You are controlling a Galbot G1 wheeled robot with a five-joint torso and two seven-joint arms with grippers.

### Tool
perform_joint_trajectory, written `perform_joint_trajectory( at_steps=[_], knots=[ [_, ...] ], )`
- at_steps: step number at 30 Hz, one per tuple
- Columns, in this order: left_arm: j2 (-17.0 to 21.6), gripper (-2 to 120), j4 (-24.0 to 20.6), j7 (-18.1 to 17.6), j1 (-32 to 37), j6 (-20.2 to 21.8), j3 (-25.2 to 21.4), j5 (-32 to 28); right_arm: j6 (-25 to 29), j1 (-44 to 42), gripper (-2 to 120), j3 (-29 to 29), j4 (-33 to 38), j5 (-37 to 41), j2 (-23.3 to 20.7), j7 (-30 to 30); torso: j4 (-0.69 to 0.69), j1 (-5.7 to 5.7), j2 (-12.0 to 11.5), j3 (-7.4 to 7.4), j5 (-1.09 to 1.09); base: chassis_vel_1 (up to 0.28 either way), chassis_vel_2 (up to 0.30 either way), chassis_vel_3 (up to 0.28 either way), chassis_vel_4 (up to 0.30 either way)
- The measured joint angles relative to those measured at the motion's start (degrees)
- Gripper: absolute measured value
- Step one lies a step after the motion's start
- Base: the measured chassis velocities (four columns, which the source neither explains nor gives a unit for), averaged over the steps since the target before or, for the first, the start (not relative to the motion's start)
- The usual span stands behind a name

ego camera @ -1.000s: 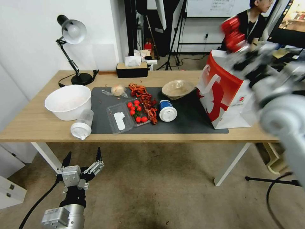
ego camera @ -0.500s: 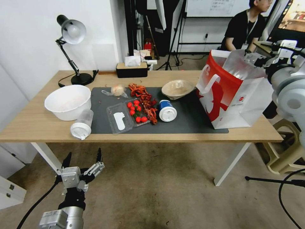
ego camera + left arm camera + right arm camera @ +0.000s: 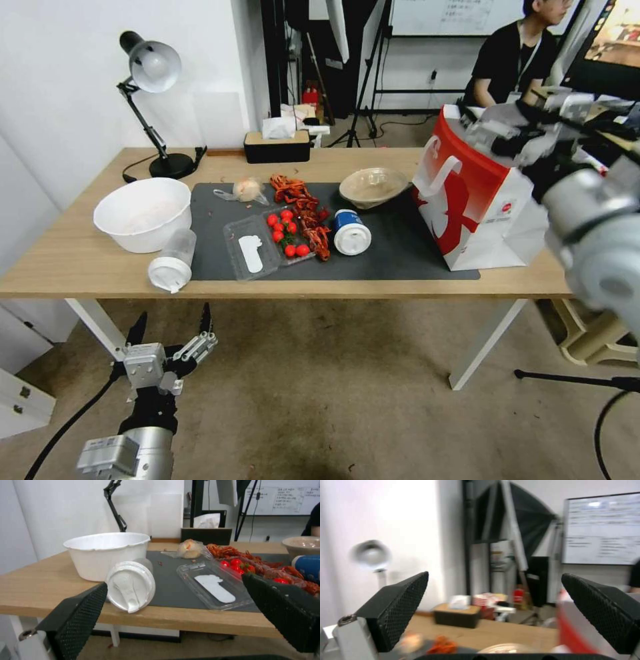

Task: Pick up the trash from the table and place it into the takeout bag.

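Right gripper [image 3: 497,123] over the takeout bag [image 3: 467,200] mouth, jaws apart, empty. Left gripper [image 3: 172,333] parked above the surface, jaws apart. Release step apparently done; next, approach the blue-and-white cup [image 3: 351,232].

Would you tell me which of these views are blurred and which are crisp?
Head view: table items are crisp, but the right tool over the takeout bag is smeared. Right wrist view: soft throughout. Left wrist view: sharp on the clear white-lidded cup.
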Motion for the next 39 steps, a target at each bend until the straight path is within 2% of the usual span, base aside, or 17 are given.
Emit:
perform_joint_trajectory(
  at_steps=[6,8,10,11,13,14,15,16,17,18,20,24,28,34,38,39],
  knots=[
    [-0.77,100,-0.21,0.28,0.6,-0.42,0.07,0.61,2.38,-8.59,100,-0.83,3.2,-7.61,4.24,-4.23,0.04,0.0,0.0,0.0,0.02,0.0,0.0,0.0,0.0],
    [-1.05,100,-0.21,0.44,0.74,-0.64,0.35,0.83,4.17,-15.14,100,-0.9,3.41,-14.21,7.81,-6.24,0.04,0.0,0.0,0.0,0.01,0.0,0.0,0.0,0.0],
    [-1.09,100,-0.2,0.47,0.77,-0.72,0.4,0.88,4.88,-17.29,100,-0.87,3.41,-16.27,9.02,-6.91,0.02,0.0,0.0,0.0,0.03,0.0,0.0,0.0,0.0],
    [-1.18,100,0.0,0.55,0.88,-1.0,0.49,0.94,8.1,-23.77,100,-0.71,3.15,-22.68,12.82,-8.69,0.01,0.0,0.0,0.0,0.0,0.0,0.0,0.0,0.0],
    [-1.18,100,0.18,0.63,0.94,-1.18,0.51,0.94,11.79,-28.9,100,-0.67,2.39,-27.88,16.46,-9.85,0.01,0.0,0.0,0.0,0.0,0.0,0.0,0.0,0.0],
    [-1.18,100,0.18,0.63,0.94,-1.18,0.51,0.94,11.79,-28.9,100,-0.67,2.39,-27.88,16.46,-9.85,0.01,0.0,0.0,0.0,0.0,0.0,0.0,0.0,0.0],
    [-1.08,100,0.36,0.69,0.98,-1.22,0.55,0.94,15.77,-33.61,100,-1.03,1.05,-32.0,19.84,-10.46,-0.01,-0.01,0.0,0.0,0.01,0.0,0.0,0.0,0.0],
    [-1.08,100,0.47,0.71,0.97,-1.26,0.6,0.94,18.16,-35.78,100,-1.33,0.13,-34.16,21.42,-10.61,0.01,0.0,0.0,0.0,0.0,0.0,0.0,0.0,0.0],
    [-1.08,100,0.47,0.71,0.97,-1.26,0.6,0.94,18.16,-35.78,100,-1.33,0.13,-34.16,21.42,-10.61,0.01,0.0,0.0,0.0,0.0,0.0,0.0,0.0,0.0],
    [-0.99,100,0.73,0.77,0.85,-1.3,0.71,0.94,22.91,-39.83,100,-2.1,-2.45,-38.65,24.36,-10.77,0.0,-0.01,0.0,0.0,0.0,0.0,0.0,0.0,0.0],
    [-0.89,100,1.03,0.77,0.64,-1.3,0.91,0.85,27.16,-43.26,100,-2.8,-5.5,-42.39,26.99,-10.95,0.01,0.0,0.0,0.0,0.0,0.0,0.0,0.0,0.0],
    [-0.78,100,1.6,0.77,0.28,-1.26,1.2,0.82,30.02,-45.36,100,-3.42,-8.89,-44.99,29.0,-11.2,0.01,0.0,0.0,0.0,0.0,0.0,0.0,0.0,0.0],
    [-0.67,100,1.81,0.8,0.01,-1.16,1.43,0.78,30.49,-45.45,100,-3.77,-9.62,-45.49,29.44,-11.3,0.02,0.0,0.0,0.0,0.01,0.0,0.0,0.0,0.0],
    [-0.38,100,2.09,0.87,-0.22,-1.1,1.4,0.63,26.89,-41.43,100,-4.72,-8.75,-42.95,27.64,-11.47,0.0,0.0,0.0,0.01,0.0,0.0,0.0,0.0,0.0],
    [-0.52,100,2.15,0.88,-0.2,-1.06,1.29,0.65,19.1,-29.09,100,-9.44,-10.95,-37.67,24.12,-10.91,0.04,0.0,-0.01,0.01,0.02,0.0,0.0,0.0,0.0],
    [-0.52,100,2.15,0.88,-0.2,-1.06,1.29,0.65,19.1,-29.09,100,-9.44,-10.95,-37.67,24.12,-10.91,0.04,0.0,-0.01,0.01,0.02,0.0,0.0,0.0,0.0]
  ],
)
